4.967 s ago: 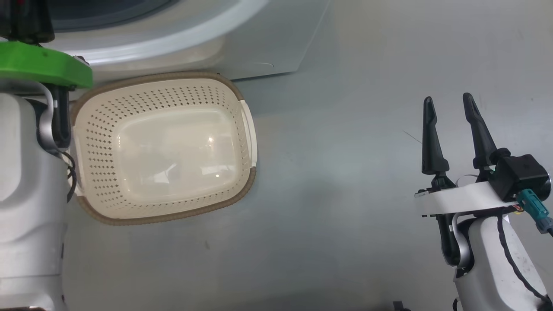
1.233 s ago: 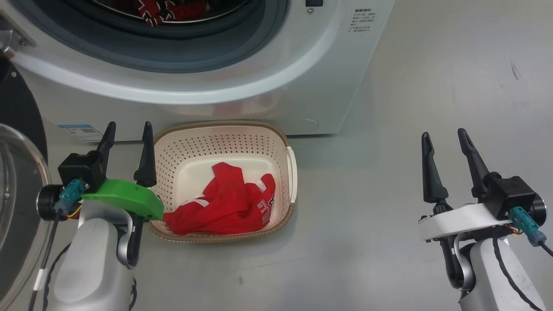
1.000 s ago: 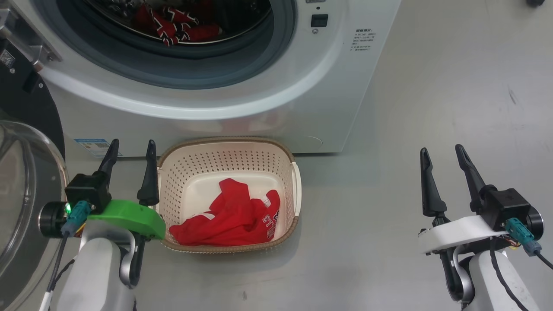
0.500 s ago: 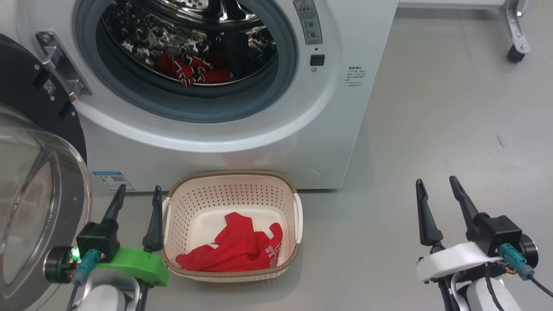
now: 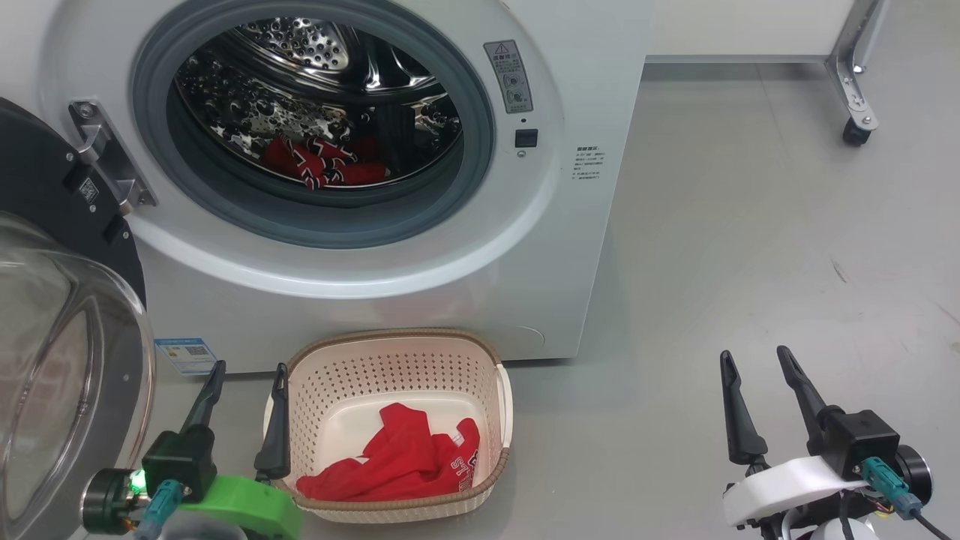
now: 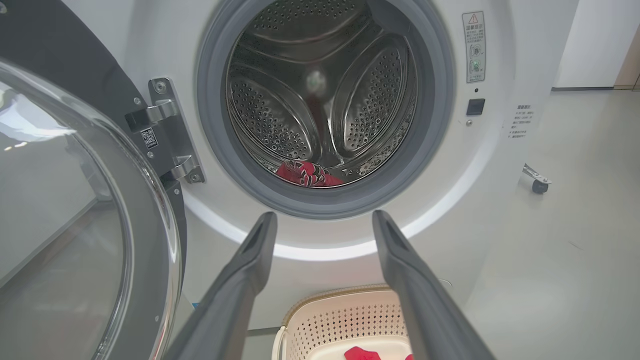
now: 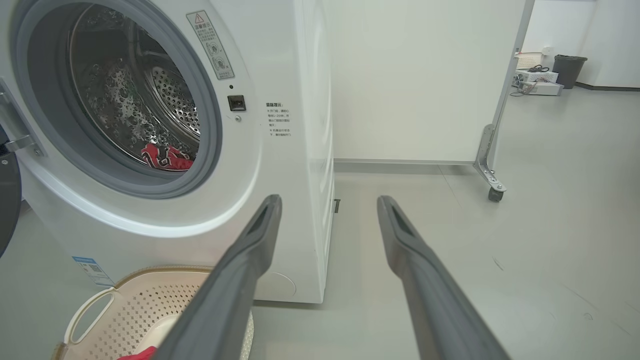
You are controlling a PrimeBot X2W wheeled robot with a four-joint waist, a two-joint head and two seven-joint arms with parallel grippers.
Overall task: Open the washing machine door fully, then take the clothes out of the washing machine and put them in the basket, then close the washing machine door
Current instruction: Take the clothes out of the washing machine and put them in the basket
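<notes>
Red clothes (image 5: 397, 461) are laid in the basket (image 5: 375, 367), just beside the left pincer (image 5: 250, 366). Both pincers are held apart, empty. Wide bare floor (image 5: 675, 262) is seen around the right pincer (image 5: 754, 352).

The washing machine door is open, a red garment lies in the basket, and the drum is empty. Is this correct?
No. The drum is not empty: red clothes lie inside it, as the head view shows. The door is open and a red garment lies in the basket.
</notes>
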